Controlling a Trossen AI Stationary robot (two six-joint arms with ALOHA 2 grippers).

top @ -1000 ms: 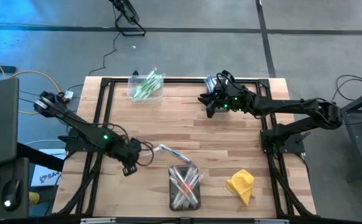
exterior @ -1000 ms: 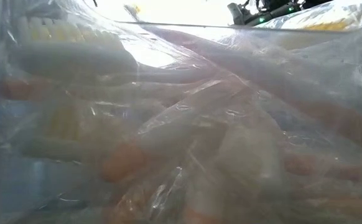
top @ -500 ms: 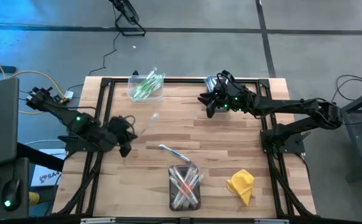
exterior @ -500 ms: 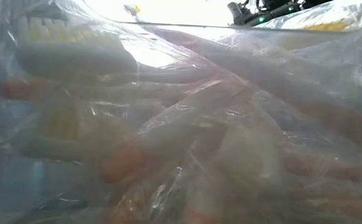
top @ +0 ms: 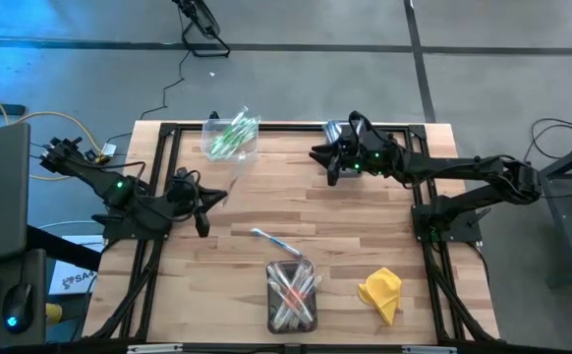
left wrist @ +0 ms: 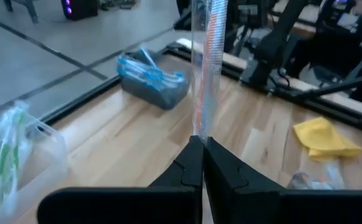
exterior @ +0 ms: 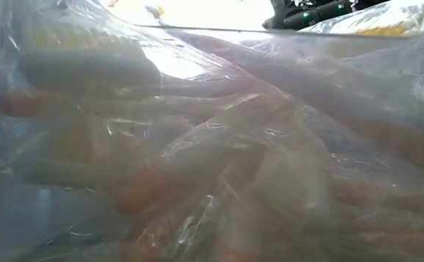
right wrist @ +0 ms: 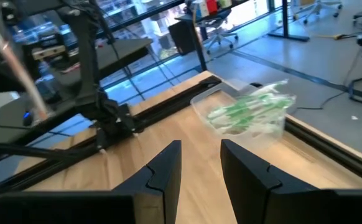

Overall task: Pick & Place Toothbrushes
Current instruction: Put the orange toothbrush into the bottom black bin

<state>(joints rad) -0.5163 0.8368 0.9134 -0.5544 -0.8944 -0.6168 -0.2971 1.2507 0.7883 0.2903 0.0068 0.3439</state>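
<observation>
My left gripper [top: 203, 203] hovers over the table's left part, shut on a clear-wrapped toothbrush with an orange-red accent [left wrist: 206, 62]. My right gripper [top: 330, 165] hangs open at the far middle with nothing between its fingers [right wrist: 201, 155]. A loose blue toothbrush [top: 266, 239] lies flat on the wood. Green toothbrushes fill a clear bin [top: 232, 138] at the far left. Blue ones fill a bin [left wrist: 153, 78] by the right gripper. Red ones lie in the near bin [top: 291, 295], which fills the low view [exterior: 212, 145]. My left gripper pinches one end of the wrapped toothbrush [left wrist: 199, 132] between its two shut fingers. The fingers come roughly level from the table's left side. The rest of the toothbrush sticks out past the fingertips, lifted clear of the table.
A crumpled yellow cloth [top: 381, 292] lies at the near right. A black frame [top: 158, 177] runs along the table's edges. Bare wood lies open in the middle of the table [top: 296, 211].
My left gripper has risen from the table near the red bin and gone toward the far left. It has tipped from pointing down to nearly level. The toothbrush has come up with it, clear of the wood. The right arm has kept still.
</observation>
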